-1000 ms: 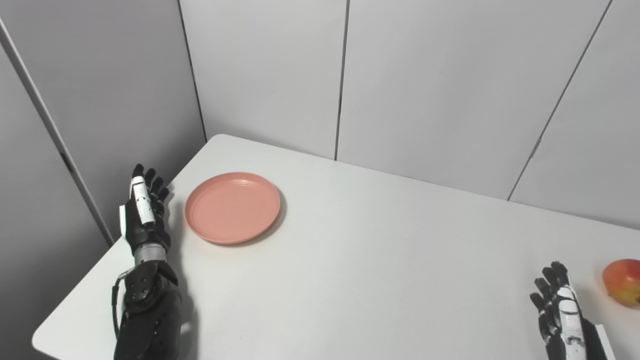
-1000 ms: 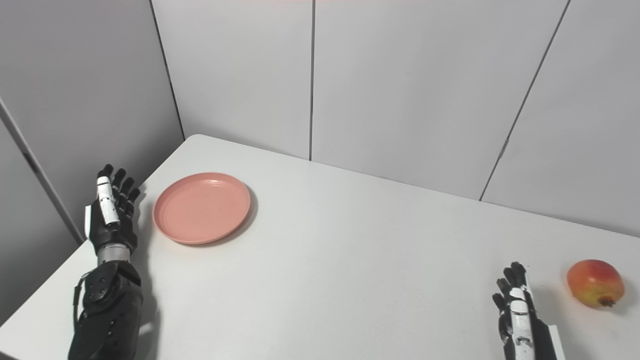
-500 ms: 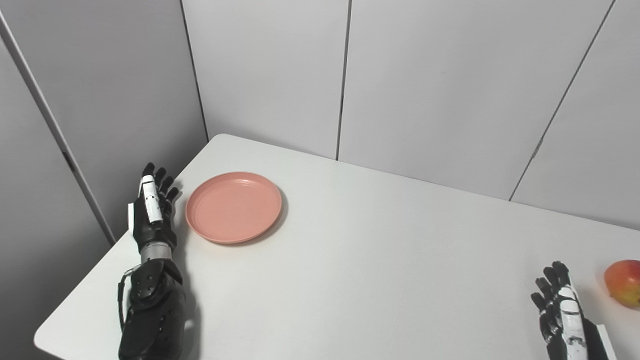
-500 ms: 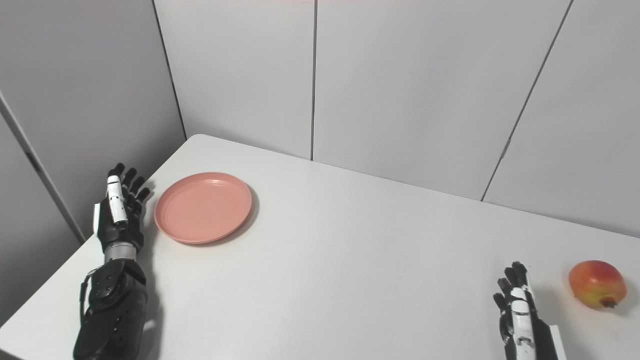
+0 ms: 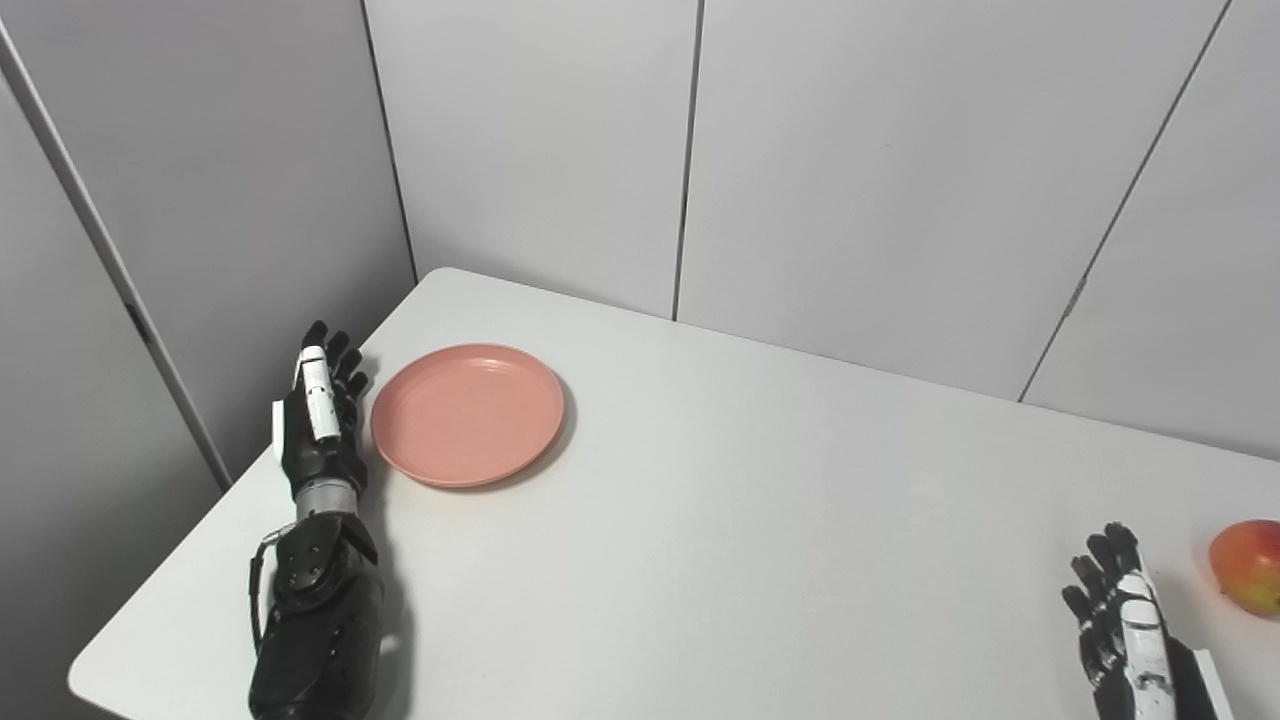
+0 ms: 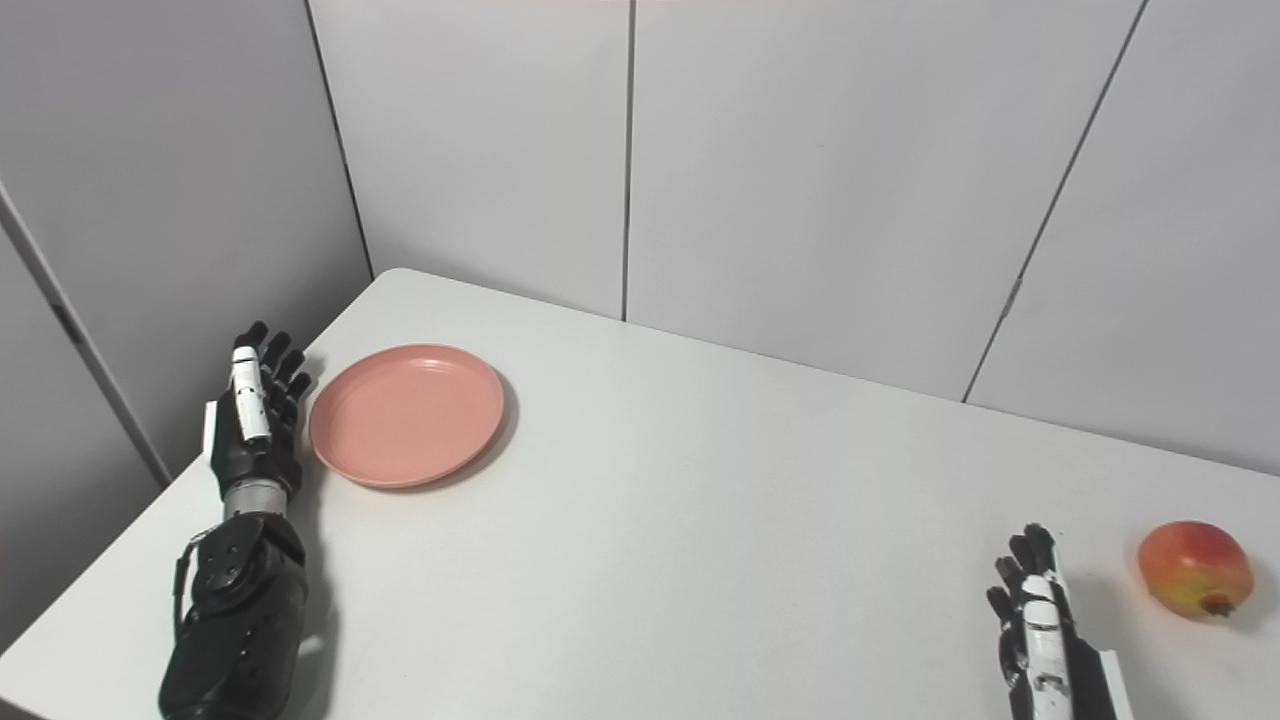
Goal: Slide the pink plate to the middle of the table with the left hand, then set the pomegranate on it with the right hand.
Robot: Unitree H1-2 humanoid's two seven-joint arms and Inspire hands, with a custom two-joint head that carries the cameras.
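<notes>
left hand (image 5: 318, 425) open, right hand (image 6: 1035, 640) open

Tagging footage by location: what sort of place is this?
Probably a robot test booth: a bare white table boxed in by plain grey wall panels, holding just a pink plate and a pomegranate.

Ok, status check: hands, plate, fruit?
Left hand open beside round pink plate, contact unclear. Right hand open, short of red-yellow pomegranate. Plate not yet at mid-table.
</notes>
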